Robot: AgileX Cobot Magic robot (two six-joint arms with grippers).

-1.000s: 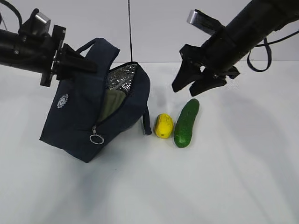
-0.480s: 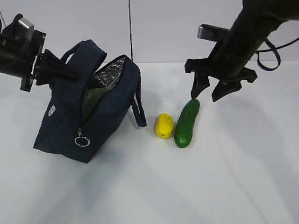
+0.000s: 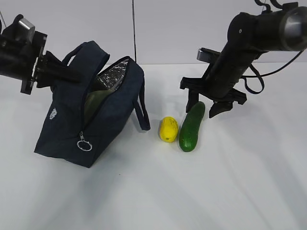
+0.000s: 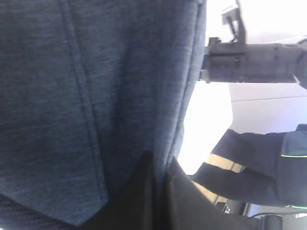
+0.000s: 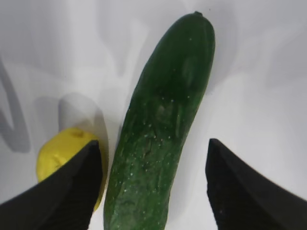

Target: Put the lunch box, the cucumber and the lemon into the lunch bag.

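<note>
The lunch bag (image 3: 91, 115) stands at the left, its top unzipped, held up by its handle, on which the left gripper (image 3: 53, 72) is clamped; it has settled more upright than a second ago. A pale green edge inside is probably the lunch box (image 3: 92, 103). Right of the lemon (image 3: 168, 129), the cucumber (image 3: 191, 126) lies untouched. The right gripper (image 3: 211, 103) has dropped from above, its jaws apart and straddling the cucumber's far end, so a grasp looks imminent.
</note>
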